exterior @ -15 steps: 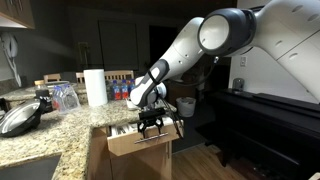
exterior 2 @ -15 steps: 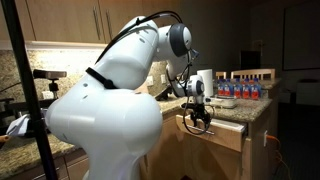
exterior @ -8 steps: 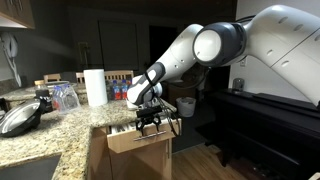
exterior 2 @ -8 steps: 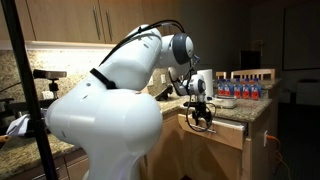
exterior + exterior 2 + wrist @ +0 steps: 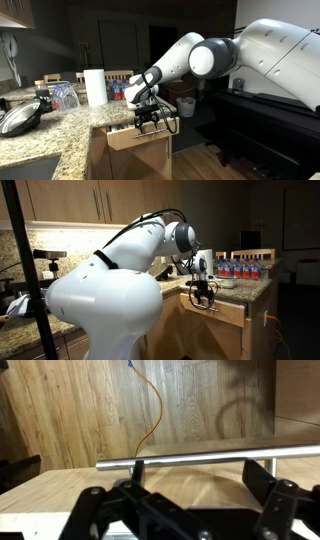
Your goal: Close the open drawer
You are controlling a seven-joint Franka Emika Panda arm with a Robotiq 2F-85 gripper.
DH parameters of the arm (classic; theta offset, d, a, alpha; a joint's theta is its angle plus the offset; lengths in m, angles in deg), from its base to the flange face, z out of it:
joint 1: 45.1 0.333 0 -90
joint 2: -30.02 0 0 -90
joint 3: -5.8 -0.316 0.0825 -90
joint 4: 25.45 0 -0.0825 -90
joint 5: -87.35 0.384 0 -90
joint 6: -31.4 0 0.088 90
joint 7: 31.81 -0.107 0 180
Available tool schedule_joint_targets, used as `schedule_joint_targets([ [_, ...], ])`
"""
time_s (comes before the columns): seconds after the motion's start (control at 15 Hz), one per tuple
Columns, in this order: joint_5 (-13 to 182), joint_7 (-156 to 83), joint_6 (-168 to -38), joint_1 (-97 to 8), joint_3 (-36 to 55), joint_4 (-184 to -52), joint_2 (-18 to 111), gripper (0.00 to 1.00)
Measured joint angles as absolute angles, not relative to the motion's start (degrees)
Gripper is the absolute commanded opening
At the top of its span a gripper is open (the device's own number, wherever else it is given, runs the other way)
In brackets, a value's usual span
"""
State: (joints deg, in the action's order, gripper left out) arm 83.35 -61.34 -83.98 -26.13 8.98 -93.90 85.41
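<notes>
Drawer [image 5: 140, 143]: light-brown wood, standing pulled out from the cabinet beneath the end of the counter. In an exterior view its front panel [image 5: 224, 316] juts clear of the cabinet face.
Drawer interior: pale contents show above the front edge in an exterior view, too small to identify.
Handle [image 5: 200, 457]: long silver bar, running horizontally across the wrist view, mounted on the drawer front.
Gripper [image 5: 150, 123]: black, pointing downward at the outer edge of the drawer, directly above the front panel in both exterior views.
Gripper state: in the wrist view the two fingers [image 5: 98, 508] stand spread wide apart with nothing held between them. The bar crosses just above the gap. Whether any part touches the handle cannot be told.
Arm [image 5: 230, 55]: white, bending down from the upper part of the frame to the drawer.
Cable [image 5: 155, 410]: thin, orange, curving down across the wood-grain surface behind the handle to meet the bar.
Countertop [image 5: 55, 130]: speckled granite, with the drawer below its end.
Paper towel roll [image 5: 95, 87]: white, upright on the countertop behind the drawer.
Bottles [image 5: 245, 268]: a row at the far edge of the counter, just beside the roll.
Cookware [image 5: 20, 118]: dark, round, resting on the countertop well apart from the drawer.
Upper cabinets [image 5: 90, 200]: wooden doors on the wall above the counter.
</notes>
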Motion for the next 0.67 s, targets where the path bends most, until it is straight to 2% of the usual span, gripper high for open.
schedule_joint_targets([
  [0.67, 83.3, -61.2, -74.9, -26.2, 9.7, -79.3, 93.1, 1.0],
])
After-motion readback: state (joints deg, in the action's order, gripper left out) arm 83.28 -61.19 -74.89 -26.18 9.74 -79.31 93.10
